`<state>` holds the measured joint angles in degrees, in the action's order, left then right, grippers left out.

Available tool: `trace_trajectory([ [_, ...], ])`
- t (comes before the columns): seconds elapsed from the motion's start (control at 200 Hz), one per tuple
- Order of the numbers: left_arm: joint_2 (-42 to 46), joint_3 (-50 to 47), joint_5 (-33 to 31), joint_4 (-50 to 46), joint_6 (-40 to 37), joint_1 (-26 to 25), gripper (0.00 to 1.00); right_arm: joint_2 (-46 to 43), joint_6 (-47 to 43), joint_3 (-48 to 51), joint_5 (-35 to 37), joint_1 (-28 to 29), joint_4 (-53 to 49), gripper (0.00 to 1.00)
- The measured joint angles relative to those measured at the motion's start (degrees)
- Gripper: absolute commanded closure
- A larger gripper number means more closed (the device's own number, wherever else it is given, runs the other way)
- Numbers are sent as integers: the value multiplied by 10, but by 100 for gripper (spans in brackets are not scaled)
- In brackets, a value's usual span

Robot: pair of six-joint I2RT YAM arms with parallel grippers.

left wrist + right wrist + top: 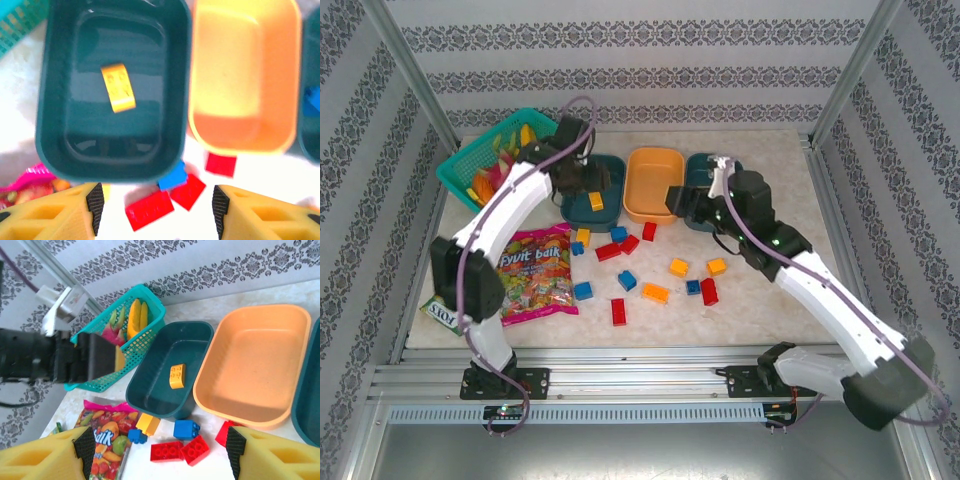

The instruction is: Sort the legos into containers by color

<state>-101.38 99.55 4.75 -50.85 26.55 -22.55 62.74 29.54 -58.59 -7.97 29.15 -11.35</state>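
Yellow lego [118, 88] lies flat inside left teal tray [50, 100]. L gripper [157, 202] hangs over that tray's near edge, jaws apart, empty. R gripper [160, 450] likewise spread, nothing btwn. I see loose legos [619, 311] on table [770, 310] in front of tray, orange tray [240, 75] beside it.

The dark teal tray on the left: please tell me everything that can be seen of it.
The dark teal tray is a shallow rounded rectangle of glossy plastic, upright on the table. One orange-yellow brick lies on its floor, near the middle. The orange tray stands close at its right side.
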Motion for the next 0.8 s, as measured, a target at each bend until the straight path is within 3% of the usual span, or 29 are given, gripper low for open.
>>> trace_trajectory([
  [0.125,83,-137,9,26,0,-51,37,-53,-3,45,10,10,-38,34],
  [0.23,134,-251,27,49,10,-85,35,-65,25,57,56,17,-143,39],
  [0.36,202,-353,59,95,38,-123,34,-46,76,94,61,-24,-236,42],
  [0.58,265,-407,91,183,68,-184,34,59,92,153,27,-50,-318,40],
  [0.799,269,-408,102,218,69,-199,34,127,61,155,1,-58,-325,44],
])
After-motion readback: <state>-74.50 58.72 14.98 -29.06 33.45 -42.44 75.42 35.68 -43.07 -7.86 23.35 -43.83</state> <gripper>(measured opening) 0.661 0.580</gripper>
